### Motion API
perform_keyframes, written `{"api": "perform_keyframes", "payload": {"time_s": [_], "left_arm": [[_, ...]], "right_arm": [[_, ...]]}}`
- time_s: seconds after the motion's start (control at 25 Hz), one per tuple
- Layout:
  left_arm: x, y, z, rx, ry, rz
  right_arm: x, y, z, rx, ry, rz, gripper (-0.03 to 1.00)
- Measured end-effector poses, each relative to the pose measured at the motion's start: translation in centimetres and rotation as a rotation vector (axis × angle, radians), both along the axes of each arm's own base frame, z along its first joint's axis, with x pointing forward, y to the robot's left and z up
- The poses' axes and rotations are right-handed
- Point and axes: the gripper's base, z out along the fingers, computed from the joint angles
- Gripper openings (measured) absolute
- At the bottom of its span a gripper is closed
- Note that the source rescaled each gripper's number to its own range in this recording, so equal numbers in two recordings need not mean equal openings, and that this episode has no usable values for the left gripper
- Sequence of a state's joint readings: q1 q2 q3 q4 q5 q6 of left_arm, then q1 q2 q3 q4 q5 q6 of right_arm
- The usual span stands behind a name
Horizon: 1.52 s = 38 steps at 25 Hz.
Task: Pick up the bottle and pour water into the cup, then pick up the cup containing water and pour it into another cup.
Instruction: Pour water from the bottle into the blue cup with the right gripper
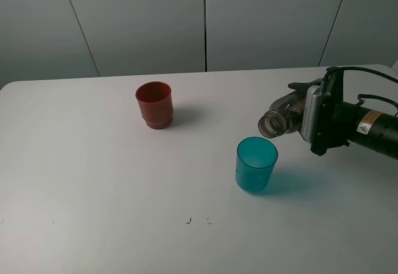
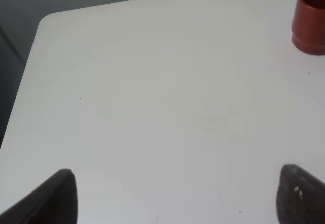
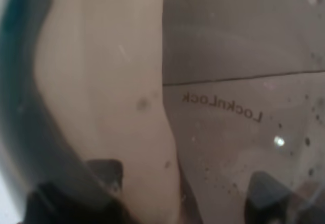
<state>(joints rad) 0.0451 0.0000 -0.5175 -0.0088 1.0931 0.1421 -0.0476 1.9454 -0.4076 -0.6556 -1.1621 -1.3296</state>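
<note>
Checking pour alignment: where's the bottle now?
Exterior high view, right side: the bottle is held tipped in the right gripper, with its mouth off the table, close to the teal cup rim on its right.

bottle (image 1: 280, 117): smoky, tipped sideways, mouth near teal cup (image 1: 255, 165) | teal cup: upright | red cup (image 1: 154, 104): upright, well apart

Right arm (image 1: 367, 128) reaches in from the right edge, stretched out close to level, and the right claw (image 1: 310, 114) at its end is turned on its side, fingers clamped tight on the bottle (image 1: 280, 120) it holds tipped over. The left claw (image 2: 177, 197) is out of the high camera's sight. In its own wrist view the two dark fingertips (image 2: 56, 198) stand spread wide apart, angled downward.
</note>
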Motion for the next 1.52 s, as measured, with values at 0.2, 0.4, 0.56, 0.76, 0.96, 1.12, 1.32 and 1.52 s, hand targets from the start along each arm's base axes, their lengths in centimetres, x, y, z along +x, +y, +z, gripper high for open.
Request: {"api": "perform_keyframes", "payload": {"time_s": [0.2, 0.4, 0.56, 0.76, 0.96, 1.12, 1.32, 1.52], "left_arm": [[0.00, 0.00, 0.00, 0.000, 0.000, 0.000], [0.00, 0.00, 0.00, 0.000, 0.000, 0.000], [0.00, 0.00, 0.00, 0.000, 0.000, 0.000], [0.00, 0.00, 0.00, 0.000, 0.000, 0.000], [0.00, 0.00, 0.00, 0.000, 0.000, 0.000], [0.00, 0.00, 0.00, 0.000, 0.000, 0.000], [0.00, 0.00, 0.00, 0.000, 0.000, 0.000], [0.00, 0.00, 0.00, 0.000, 0.000, 0.000]], "right_arm": [[-0.13, 0.18, -0.02, -0.008, -0.003, 0.028, 0.04], [-0.17, 0.24, -0.02, -0.050, -0.031, 0.053, 0.04], [-0.18, 0.26, -0.02, -0.058, -0.036, 0.059, 0.04], [-0.19, 0.27, -0.03, -0.077, -0.049, 0.068, 0.04], [-0.19, 0.27, -0.01, -0.096, -0.065, 0.076, 0.04], [-0.18, 0.28, 0.03, -0.113, -0.081, 0.083, 0.04], [-0.06, 0.26, 0.11, -0.124, -0.095, 0.084, 0.04], [0.39, 0.23, 0.31, -0.134, -0.117, 0.086, 0.04]]}}
